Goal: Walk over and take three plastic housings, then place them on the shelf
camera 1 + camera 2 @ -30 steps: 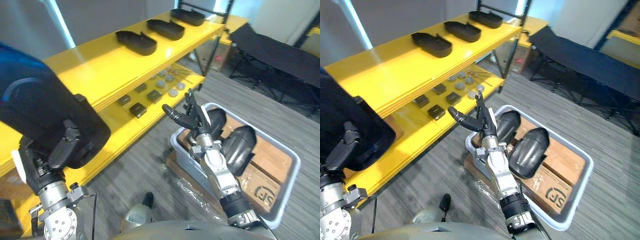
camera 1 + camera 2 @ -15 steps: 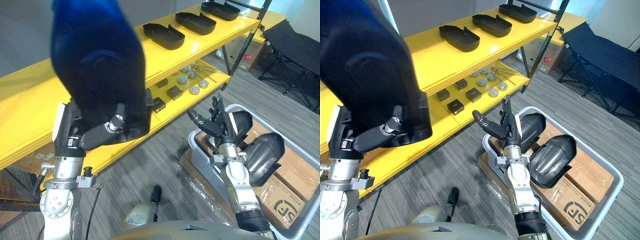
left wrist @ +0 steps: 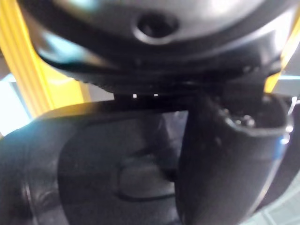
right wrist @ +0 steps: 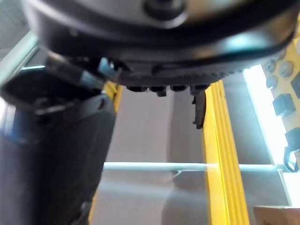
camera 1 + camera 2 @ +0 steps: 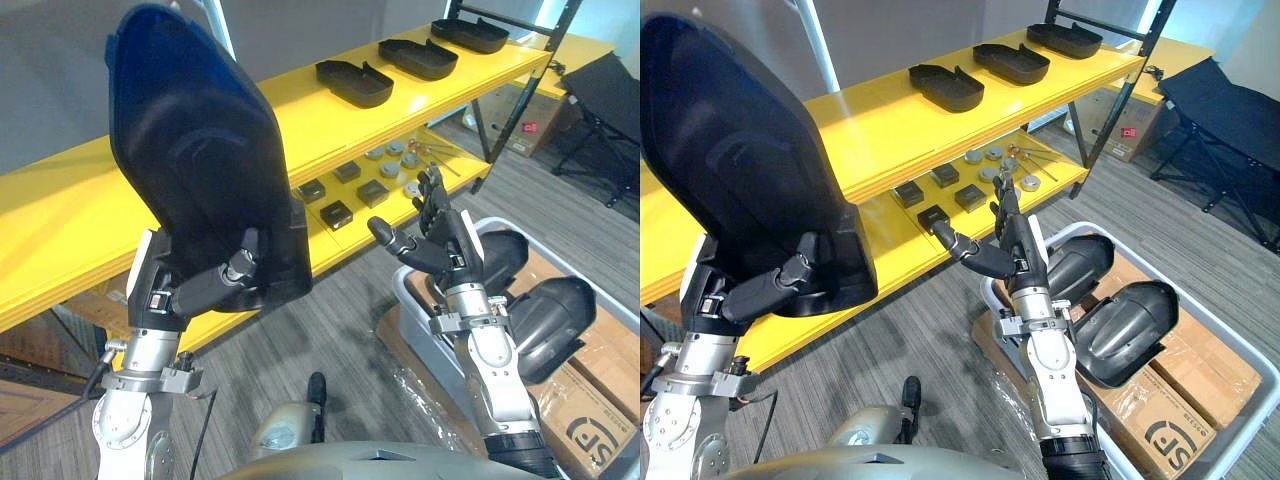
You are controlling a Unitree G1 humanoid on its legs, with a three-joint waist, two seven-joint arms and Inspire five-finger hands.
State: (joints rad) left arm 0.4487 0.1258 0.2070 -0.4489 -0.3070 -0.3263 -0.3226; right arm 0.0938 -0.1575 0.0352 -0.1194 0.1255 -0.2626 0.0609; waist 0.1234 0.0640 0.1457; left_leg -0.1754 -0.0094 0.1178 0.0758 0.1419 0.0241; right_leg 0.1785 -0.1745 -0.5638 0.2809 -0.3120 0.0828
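My left hand (image 5: 215, 282) is shut on a large black plastic housing (image 5: 200, 170), held upright in front of the yellow shelf (image 5: 80, 215). Its thumb (image 3: 225, 154) curls over the housing's edge in the left wrist view. Three more black housings (image 5: 355, 82) lie in a row on the shelf's top board (image 5: 1040, 62). Two further housings (image 5: 1127, 330) rest in the grey bin (image 5: 1255, 360) on the floor at right. My right hand (image 5: 1005, 250) hangs open above the bin's near corner, fingers straight and holding nothing.
Small dark blocks and round metal parts (image 5: 375, 185) lie on the shelf's lower board. Cardboard boxes (image 5: 1170, 420) sit inside the bin. A black folding cot (image 5: 1230, 110) stands at the far right on the grey carpet.
The camera has swung, shifting the whole scene. My left hand has lifted the housing higher and more upright before the shelf. The right hand stays open by the bin.
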